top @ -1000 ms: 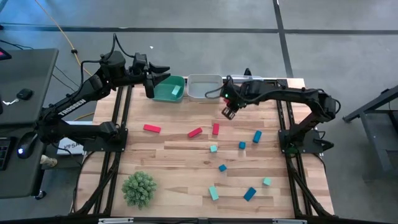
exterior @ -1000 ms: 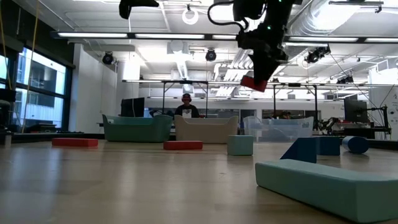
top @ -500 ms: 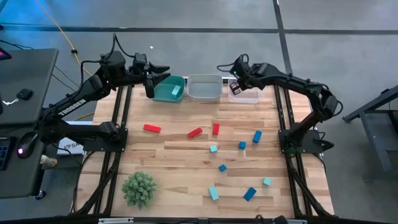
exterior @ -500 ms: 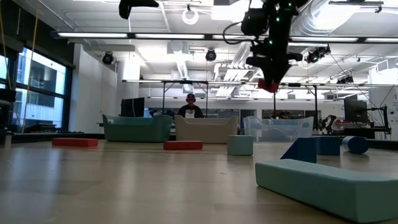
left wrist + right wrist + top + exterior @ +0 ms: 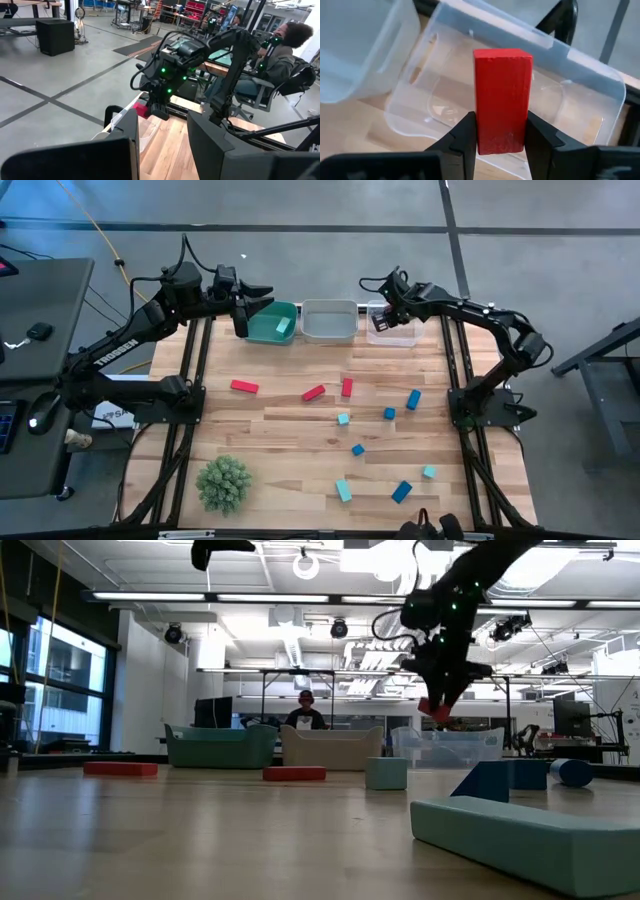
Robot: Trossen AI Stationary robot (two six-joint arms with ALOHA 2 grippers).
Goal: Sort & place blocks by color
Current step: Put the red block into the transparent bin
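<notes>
Red block (image 5: 502, 100), long axis crosswise in right end effector (image 5: 501, 131).

The high view looks down at a slant on the whole table (image 5: 300, 425) and both arms. The low view sits at table-top height, facing level across it into the room. The left wrist view looks across toward the other arm. The right wrist view (very near) faces the clear bin (image 5: 520, 100), also visible from above.

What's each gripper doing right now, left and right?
Left gripper: over the teal bin, fingers apart, nothing held.
Right gripper: closed on a red block, above the clear bin.
</notes>
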